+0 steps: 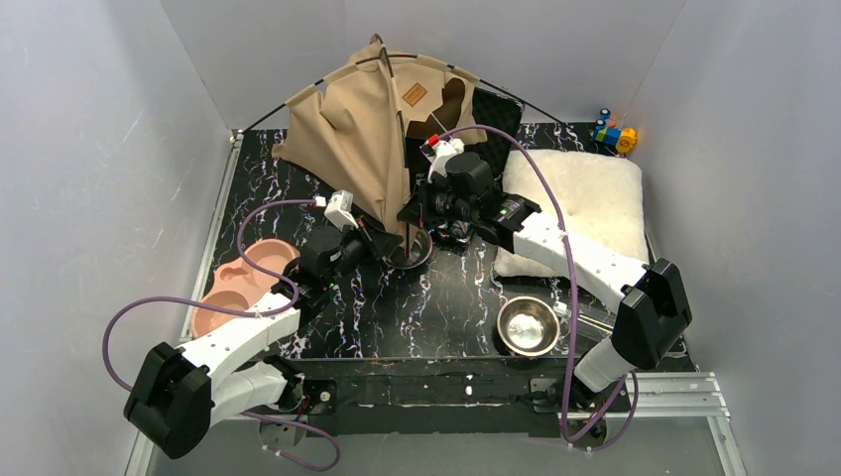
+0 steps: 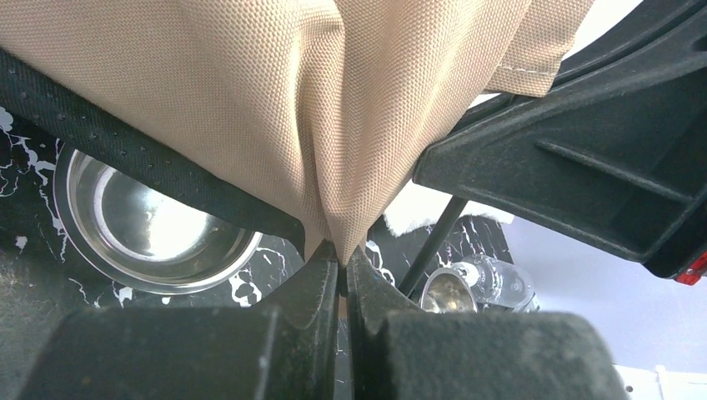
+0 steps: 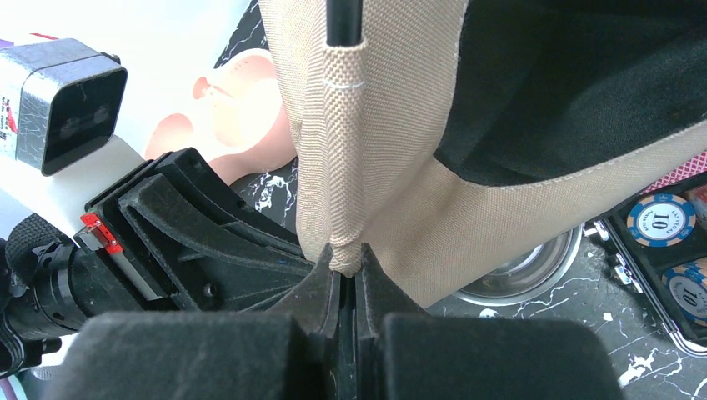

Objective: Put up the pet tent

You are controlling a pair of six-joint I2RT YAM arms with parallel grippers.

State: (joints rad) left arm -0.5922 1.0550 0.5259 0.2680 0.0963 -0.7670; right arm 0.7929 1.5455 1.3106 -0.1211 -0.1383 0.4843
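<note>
- We see the pet tent (image 1: 357, 129) standing crumpled at the far middle of the table (image 1: 446, 297).
- Our left gripper (image 2: 343, 265) is clamped on a fold of its tan fabric.
- Our right gripper (image 3: 348, 268) pinches its pole-sleeve end.

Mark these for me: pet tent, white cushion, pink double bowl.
pet tent (image 1: 342, 139), top external view, on its tan front panel.
white cushion (image 1: 595, 193), top external view, on the bare fluffy top.
pink double bowl (image 1: 270, 256), top external view, inside the far basin.
</note>
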